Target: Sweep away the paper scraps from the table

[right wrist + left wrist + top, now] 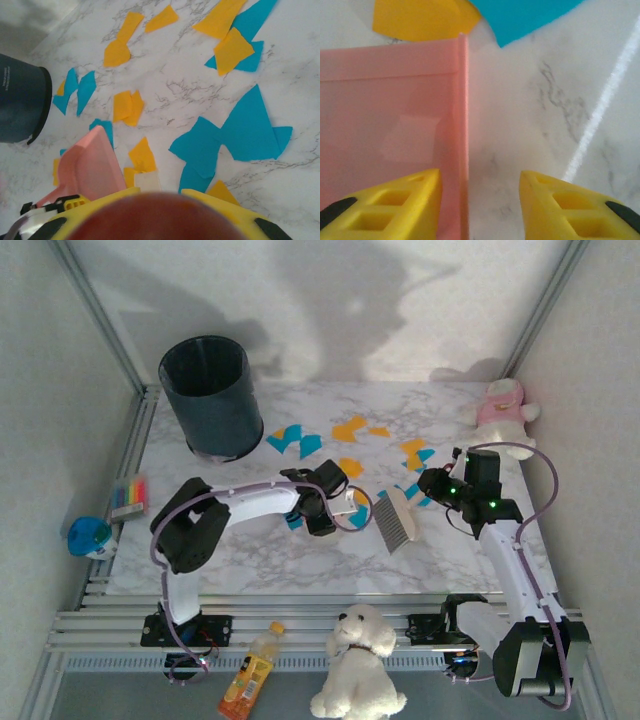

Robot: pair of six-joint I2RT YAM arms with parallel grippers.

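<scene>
yellow fingers [395, 205] of the left gripper [480, 175] stood apart around the wall of the pink dustpan [385, 125], with paper scraps [420, 17] just ahead. right gripper [160, 192] squeezed tight on a blurry red thing [160, 220]. not held, the dustpan might slide, i thought, and scraps could slip past.

A dark bin [207, 395] is seen at ten o'clock, a pink soft toy [503, 408] at two, a white toy dog [357, 660] at six, a brush [396, 519] near the middle
</scene>
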